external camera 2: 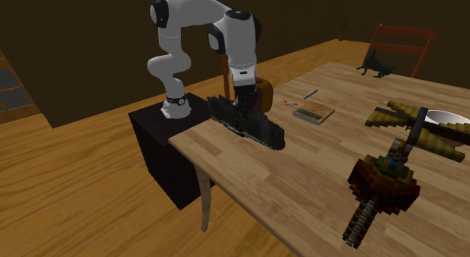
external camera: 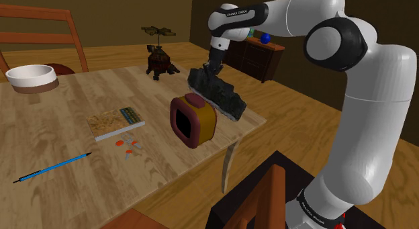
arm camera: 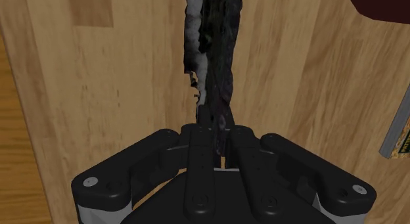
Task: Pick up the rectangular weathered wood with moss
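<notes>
My gripper (external camera: pixel 213 65) was clamped narrow on the wood (external camera: pixel 218 93). In the wrist view the two fingers (arm camera: pixel 200 147) pinched the slab's thin edge, and the dark, ragged wood (arm camera: pixel 211 52) ran straight away from them, edge-on, above the table (arm camera: pixel 98 91).

From the shoulder view the slab hung slanted at the table's (external camera: pixel 154 167) near corner. My grip was near the middle of its length and its low end dipped towards the table edge. I could not tell whether that low end touched the top. Just beside it, on the shoulder view's left, stood a yellow box (external camera: pixel 193 120) with a maroon face.

The second exterior view showed the same hold. The gripper (external camera 2: pixel 242 103) came down onto about the middle of the wood (external camera 2: pixel 248 123), which lay long and dark along the table (external camera 2: pixel 301 172) corner nearest the stand (external camera 2: pixel 162 142).

Further out on the table lay a book (external camera: pixel 115 123) with small orange bits (external camera: pixel 127 146) beside it, and a blue pen (external camera: pixel 54 167) well apart from them. A white bowl (external camera: pixel 31 77) and a dark toy (external camera: pixel 160 60) sat at the far side.
</notes>
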Robot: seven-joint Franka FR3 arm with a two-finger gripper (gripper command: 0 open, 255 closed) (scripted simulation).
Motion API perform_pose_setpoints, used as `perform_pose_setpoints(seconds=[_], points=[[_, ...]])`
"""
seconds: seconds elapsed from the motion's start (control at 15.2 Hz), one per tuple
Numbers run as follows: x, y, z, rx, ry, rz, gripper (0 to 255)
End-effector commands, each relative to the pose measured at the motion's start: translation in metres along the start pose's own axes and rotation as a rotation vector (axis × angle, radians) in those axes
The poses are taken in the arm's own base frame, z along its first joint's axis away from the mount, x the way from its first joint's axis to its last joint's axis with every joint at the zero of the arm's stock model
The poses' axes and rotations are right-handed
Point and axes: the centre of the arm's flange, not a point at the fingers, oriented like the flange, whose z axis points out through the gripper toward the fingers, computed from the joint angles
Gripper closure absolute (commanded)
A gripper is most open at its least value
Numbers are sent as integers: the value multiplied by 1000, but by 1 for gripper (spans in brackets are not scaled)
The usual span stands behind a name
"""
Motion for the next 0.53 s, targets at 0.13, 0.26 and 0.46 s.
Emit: perform_pose_setpoints(seconds=[0.13, 0.26, 0.46], points=[[0, -3, -20, 0, 0, 0, 255], [0, -4, -31, 0, 0, 0, 255], [0, -5, -37, 0, 0, 0, 255]])
